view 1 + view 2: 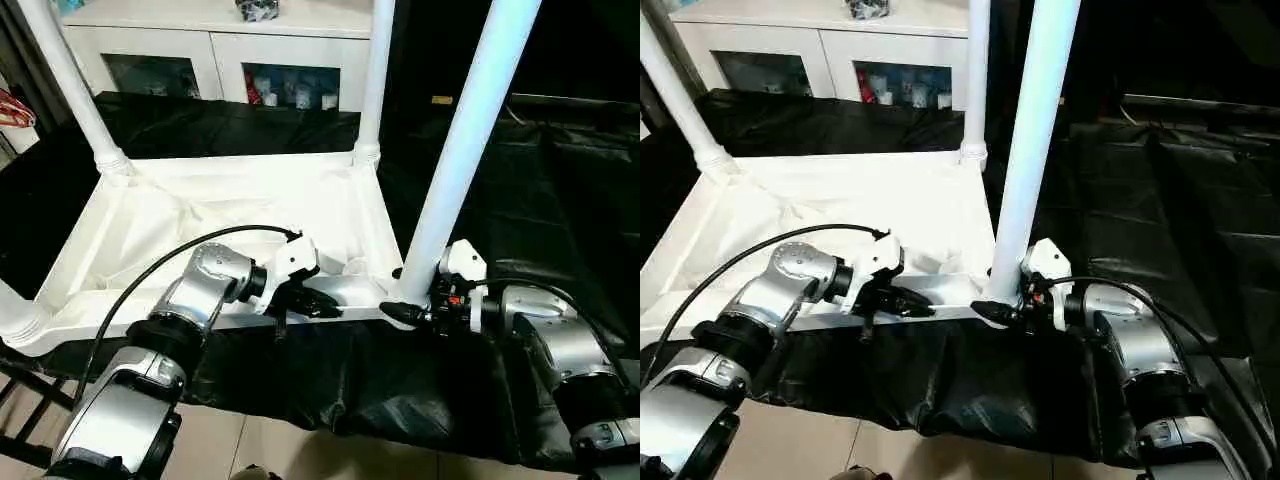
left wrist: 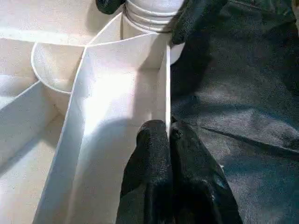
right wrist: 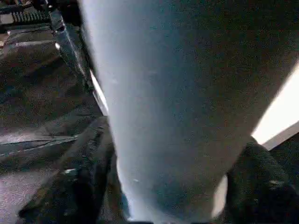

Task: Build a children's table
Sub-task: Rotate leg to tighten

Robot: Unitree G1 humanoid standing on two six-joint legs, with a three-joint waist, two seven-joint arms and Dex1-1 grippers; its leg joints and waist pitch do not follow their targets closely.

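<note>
- The left gripper (image 1: 325, 303), nearest of all beside its silver forearm, has its fingers (image 2: 156, 154) pinched tight on the thin near rim wall of the table top (image 1: 200, 230), one inside, one outside.
- The top lies upside down on the black sheet (image 1: 560, 180), ribs and corner sockets facing up. It is probably light, stiff moulded plastic, smooth and apt to slide, so the thin rim is a sound place to steady it.
- Three legs stand in their sockets at the other corners; the far right leg (image 1: 372, 80) rises before the white cabinet (image 1: 220, 50).
- The near right leg (image 1: 465, 130) stands in its corner socket, glossy and tapered.
- The right gripper (image 1: 415, 308) spans this leg's base, fingers (image 3: 79, 186) on either side of it. Low by the socket seems the best hold, since the round shaft may spin or slip.
</note>
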